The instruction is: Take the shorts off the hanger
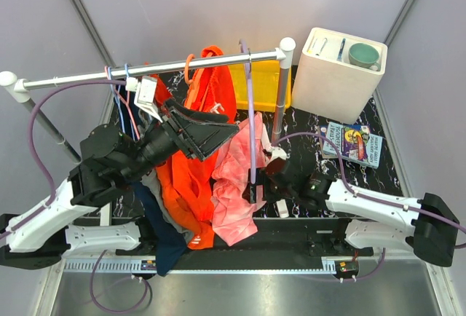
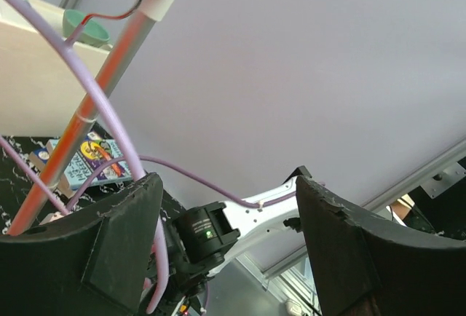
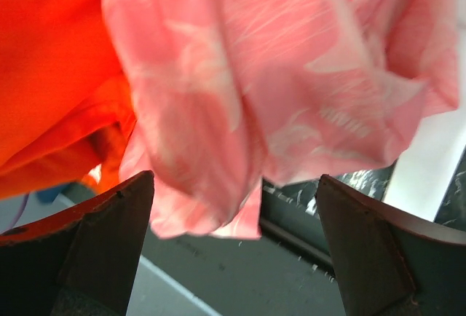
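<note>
White box (image 1: 331, 87): at the table's far right; holds one green bowl (image 1: 362, 55) and a few slim utensils too small to name.
Yellow bin (image 1: 266, 87): behind the rail (image 1: 73, 76); its contents are hidden.
Orange shorts (image 1: 191, 185): bright orange soft cloth, hung from an orange hanger (image 1: 191, 65) on the rail, falling in loose folds toward the near edge.
Pink shorts (image 1: 233, 192): coral pink with a pale whitish pattern, drooping along the long purple hanger (image 1: 250, 112), touching the orange pair on their left.
Left gripper (image 1: 215, 132): jaws apart, nothing between them, raised just in front of the orange cloth.
Right gripper (image 3: 234, 185): jaws spread wide and empty, right beside the pink shorts' right edge.
Count: two pairs of shorts, one dark blue garment (image 1: 166, 247), one book (image 1: 353, 143), one bowl.
</note>
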Robot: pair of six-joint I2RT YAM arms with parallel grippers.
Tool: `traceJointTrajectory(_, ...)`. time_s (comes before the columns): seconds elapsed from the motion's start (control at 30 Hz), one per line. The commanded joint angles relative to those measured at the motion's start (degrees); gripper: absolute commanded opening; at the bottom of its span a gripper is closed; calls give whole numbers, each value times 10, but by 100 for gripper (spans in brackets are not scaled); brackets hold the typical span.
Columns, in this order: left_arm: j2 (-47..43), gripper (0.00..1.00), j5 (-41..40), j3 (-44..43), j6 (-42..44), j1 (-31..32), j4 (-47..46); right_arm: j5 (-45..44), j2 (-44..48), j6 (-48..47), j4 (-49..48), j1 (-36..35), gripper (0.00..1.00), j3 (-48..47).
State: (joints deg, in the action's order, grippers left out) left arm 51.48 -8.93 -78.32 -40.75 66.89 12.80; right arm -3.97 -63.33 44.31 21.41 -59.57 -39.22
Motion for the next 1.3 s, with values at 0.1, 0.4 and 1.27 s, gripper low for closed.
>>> traceJointTrajectory(0.1,-12,76,31,-42,43,0,-31,-59,-34,-32,-129,-3,100,43)
traceJointTrajectory(0.4,-43,73,-36,-57,92,0,-16,-51,-134,-2,-188,-3,96,45)
traceJointTrajectory(1.27,-68,73,-135,-71,101,0,68,-302,203,-13,326,109,0,-139)
